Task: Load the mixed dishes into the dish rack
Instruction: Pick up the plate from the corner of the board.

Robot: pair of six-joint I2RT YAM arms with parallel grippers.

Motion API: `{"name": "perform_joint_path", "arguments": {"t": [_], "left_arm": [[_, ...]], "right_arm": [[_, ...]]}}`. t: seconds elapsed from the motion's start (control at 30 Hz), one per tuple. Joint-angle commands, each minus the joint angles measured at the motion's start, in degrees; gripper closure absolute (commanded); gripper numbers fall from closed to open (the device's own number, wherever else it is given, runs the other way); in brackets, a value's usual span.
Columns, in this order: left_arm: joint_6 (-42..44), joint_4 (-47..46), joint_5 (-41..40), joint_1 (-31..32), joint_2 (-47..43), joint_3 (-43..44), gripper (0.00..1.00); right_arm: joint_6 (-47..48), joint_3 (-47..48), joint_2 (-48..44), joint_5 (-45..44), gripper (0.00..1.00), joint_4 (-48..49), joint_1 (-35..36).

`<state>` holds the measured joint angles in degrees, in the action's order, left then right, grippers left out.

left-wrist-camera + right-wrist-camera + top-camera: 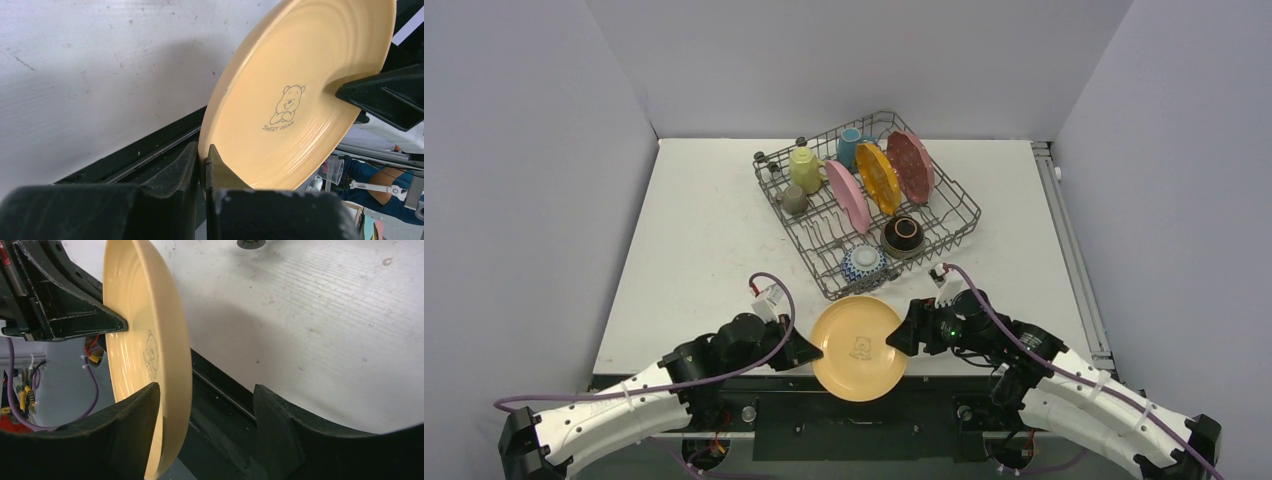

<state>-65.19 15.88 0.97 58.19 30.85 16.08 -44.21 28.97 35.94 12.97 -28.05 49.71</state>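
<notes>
tan plate (857,348) is held tilted, off the surface (704,250), at its near edge btwn the two arms. left fingers (175,170) are clamped on the rim at 9 o'clock. right fingers (135,435) stand apart, straddling the rim at 3 o'clock w/o gripping. the rim lies close to one pad and the other pad is well clear. rack (944,235) sits at 12 o'clock from the plate, w/ the other dishes (879,178) in it.

looks like a handover, left to right. to do it well: push the right fingers further over the rim so it seats deep, centre it btwn the pads, then close fully. left shd let go only once right has a firm hold, else the plate could drop off the edge. glaze prob slick, so grip square. bare tines show on the rack's 8 o'clock side, a likely slot.
</notes>
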Motion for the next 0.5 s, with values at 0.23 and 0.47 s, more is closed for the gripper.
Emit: {"name": "perform_joint_path", "arguments": {"t": [0.23,0.47], "left_arm": [[2.9,0.5,-2.7,0.3,1.2,5.8,1.0],[3.0,0.5,-2.3,0.3,0.2,5.5,1.0]], "right_arm": [[-1.0,2.3,2.9,-1.6,0.52,3.0,4.4],[-2.0,2.3,2.7,-2.5,0.61,4.2,4.6]]}}
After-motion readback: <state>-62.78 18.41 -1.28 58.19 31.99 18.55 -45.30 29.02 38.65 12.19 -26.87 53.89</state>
